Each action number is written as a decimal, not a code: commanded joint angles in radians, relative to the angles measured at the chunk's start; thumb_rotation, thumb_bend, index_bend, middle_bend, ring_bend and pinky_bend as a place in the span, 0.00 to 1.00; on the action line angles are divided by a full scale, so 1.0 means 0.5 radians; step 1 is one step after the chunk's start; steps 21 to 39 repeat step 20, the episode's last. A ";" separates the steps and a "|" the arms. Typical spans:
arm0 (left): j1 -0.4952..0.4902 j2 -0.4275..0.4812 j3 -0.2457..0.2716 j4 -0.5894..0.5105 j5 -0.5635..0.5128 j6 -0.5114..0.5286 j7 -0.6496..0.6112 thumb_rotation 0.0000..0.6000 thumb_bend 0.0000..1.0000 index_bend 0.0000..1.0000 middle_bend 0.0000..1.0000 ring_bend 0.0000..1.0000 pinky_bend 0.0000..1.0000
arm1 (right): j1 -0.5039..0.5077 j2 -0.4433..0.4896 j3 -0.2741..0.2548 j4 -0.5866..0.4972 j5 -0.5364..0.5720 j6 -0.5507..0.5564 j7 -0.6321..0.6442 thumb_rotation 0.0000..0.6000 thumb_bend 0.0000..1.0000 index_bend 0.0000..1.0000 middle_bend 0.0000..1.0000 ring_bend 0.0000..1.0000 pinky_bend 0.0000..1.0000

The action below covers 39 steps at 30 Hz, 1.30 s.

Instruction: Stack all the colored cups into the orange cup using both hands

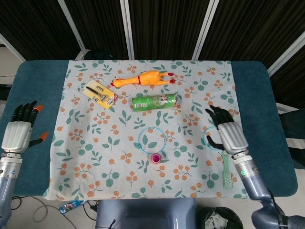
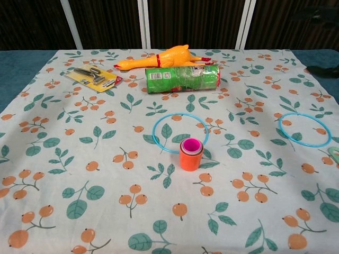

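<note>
- An orange cup [image 2: 190, 159] stands upright on a floral tablecloth [image 2: 79, 159], with a pink cup [image 2: 190, 146] nested inside it.
- A blue ring [image 2: 180, 132] lies flat just behind the cups, its near edge touching or hidden by them.
- A second blue ring [image 2: 304, 128] lies well apart, near the right edge.
- A green can [image 2: 183, 78] lies on its side farther back.
- A yellow rubber chicken [image 2: 161, 57] lies just behind the can.
- A yellow packaged tool [image 2: 95, 78] lies at the back left.

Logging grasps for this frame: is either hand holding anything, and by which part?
Nothing is held. The left hand and right hand have fingers apart, away from the stacked cups.
</note>
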 commanded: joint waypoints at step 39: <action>0.257 -0.007 0.080 -0.163 -0.048 0.152 -0.120 1.00 0.23 0.11 0.00 0.00 0.00 | -0.589 -0.110 -0.366 0.559 -0.445 0.632 -0.083 1.00 0.46 0.05 0.00 0.00 0.09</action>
